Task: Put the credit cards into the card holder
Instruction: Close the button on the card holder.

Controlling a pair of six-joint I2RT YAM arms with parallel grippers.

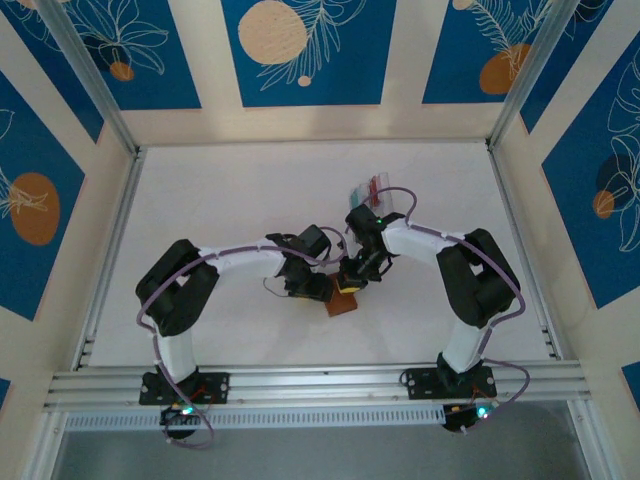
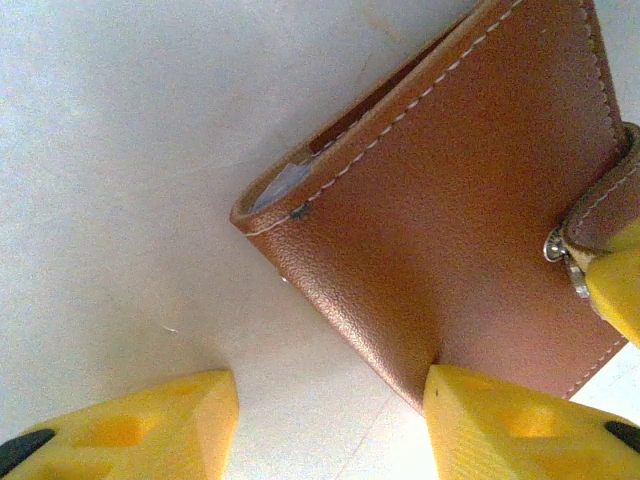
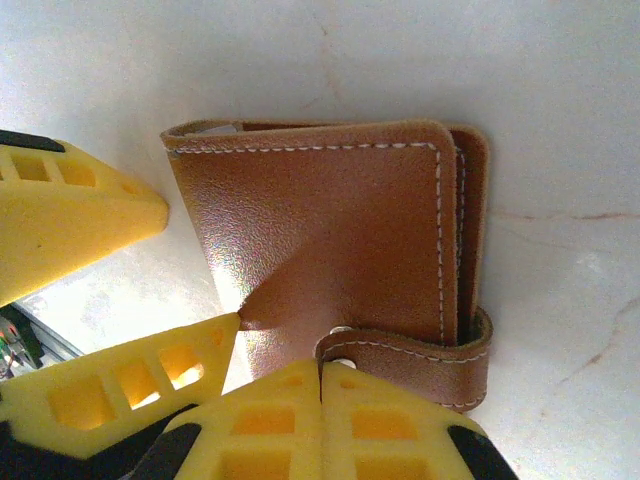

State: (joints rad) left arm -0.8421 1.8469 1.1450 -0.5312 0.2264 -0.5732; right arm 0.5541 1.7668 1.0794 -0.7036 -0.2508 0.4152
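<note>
Brown leather card holder (image 1: 343, 301) lies flat mid-table, folded shut. It is nearly square and turned cornerwise, its snap tab (image 3: 410, 355) toward the right gripper (image 3: 322, 375), whose closed tips press there. The left gripper (image 2: 325, 392) stands open beside a corner. Farther back, credit cards (image 1: 372, 187) seemingly wait in a clear tray (image 1: 396, 201); loading looks unstarted.

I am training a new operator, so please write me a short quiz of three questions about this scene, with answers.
1. True or false: the card holder lies folded shut.
2. Which tool has its fingers pressed together? A: left tool. B: right tool.
3. Fill in: seen from above, the clear tray lies ___ from the arm bases than the card holder.
Key: 1 true; 2 B; 3 farther.
</note>
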